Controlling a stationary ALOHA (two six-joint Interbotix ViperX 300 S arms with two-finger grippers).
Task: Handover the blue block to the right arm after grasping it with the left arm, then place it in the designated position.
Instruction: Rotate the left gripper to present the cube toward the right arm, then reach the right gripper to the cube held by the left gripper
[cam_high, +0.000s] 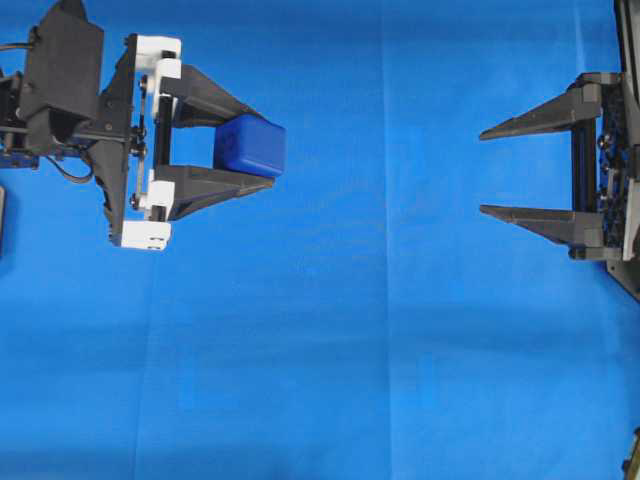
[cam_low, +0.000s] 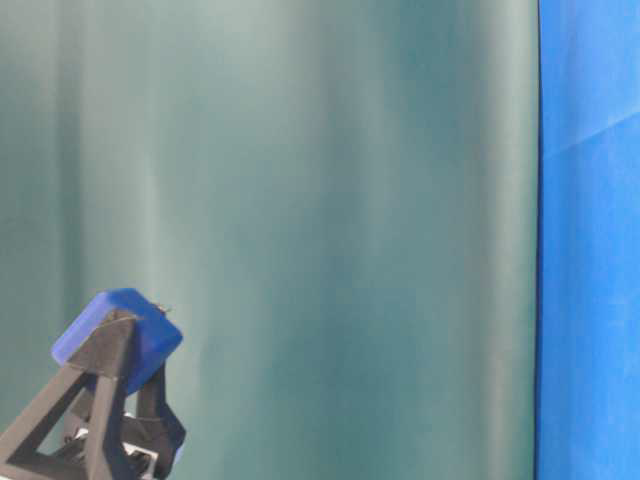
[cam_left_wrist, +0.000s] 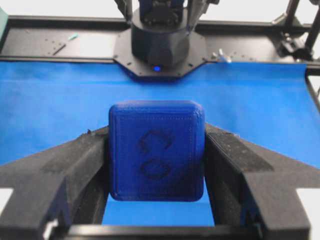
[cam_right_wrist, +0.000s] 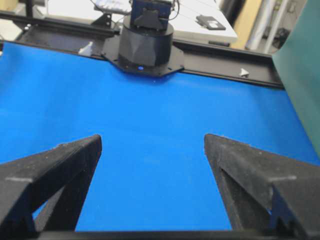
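The blue block (cam_high: 250, 146) is a dark-blue cube with rounded edges, clamped between the two black fingers of my left gripper (cam_high: 265, 148) at the upper left of the overhead view. The left wrist view shows the block (cam_left_wrist: 156, 150) filling the gap between the fingers, with faint marks on its near face. Seen from table level, the block (cam_low: 150, 335) sits raised on the finger tips, off the cloth. My right gripper (cam_high: 484, 172) stands wide open at the far right, fingers pointing left toward the block, with a wide stretch of cloth between them. Nothing lies between its fingers (cam_right_wrist: 75, 155).
Blue cloth (cam_high: 350, 330) covers the whole table. The opposite arm base (cam_left_wrist: 159, 40) stands at the far cloth edge in the left wrist view, and the other base (cam_right_wrist: 142, 42) likewise in the right wrist view. A teal backdrop (cam_low: 300, 200) hangs behind.
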